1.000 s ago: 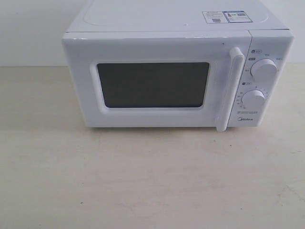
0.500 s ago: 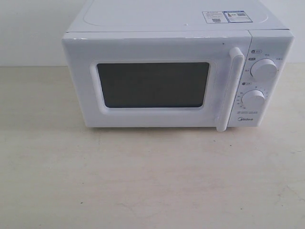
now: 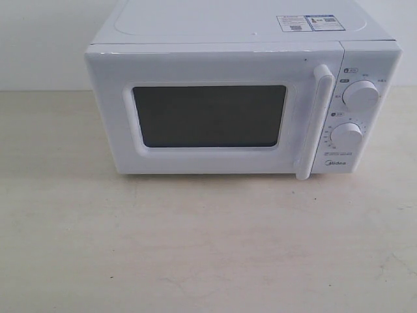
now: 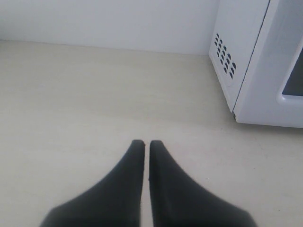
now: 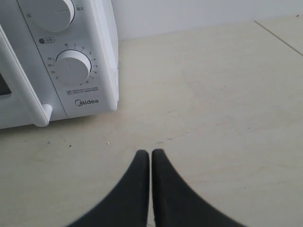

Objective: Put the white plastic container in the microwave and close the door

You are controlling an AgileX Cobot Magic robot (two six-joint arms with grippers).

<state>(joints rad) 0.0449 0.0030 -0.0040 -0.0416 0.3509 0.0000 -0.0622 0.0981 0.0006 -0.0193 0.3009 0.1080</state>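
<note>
The white microwave (image 3: 241, 104) stands at the back of the beige table, its door (image 3: 208, 114) shut flush, with a dark window and a vertical bar handle (image 3: 315, 120). The white plastic container is out of view. My left gripper (image 4: 146, 143) hovers over bare table to the left of the microwave (image 4: 258, 61), shut with nothing between its black fingers. My right gripper (image 5: 150, 152) is shut and empty too, in front of the microwave's knob panel (image 5: 71, 66). Neither gripper shows in the exterior view.
Two round knobs (image 3: 360, 94) sit on the panel right of the door, above the Midea logo (image 3: 335, 165). Stickers (image 3: 306, 23) lie on the microwave's top. A white wall (image 4: 109, 21) backs the table (image 3: 208, 248). Vent holes (image 4: 225, 55) mark the microwave's left side.
</note>
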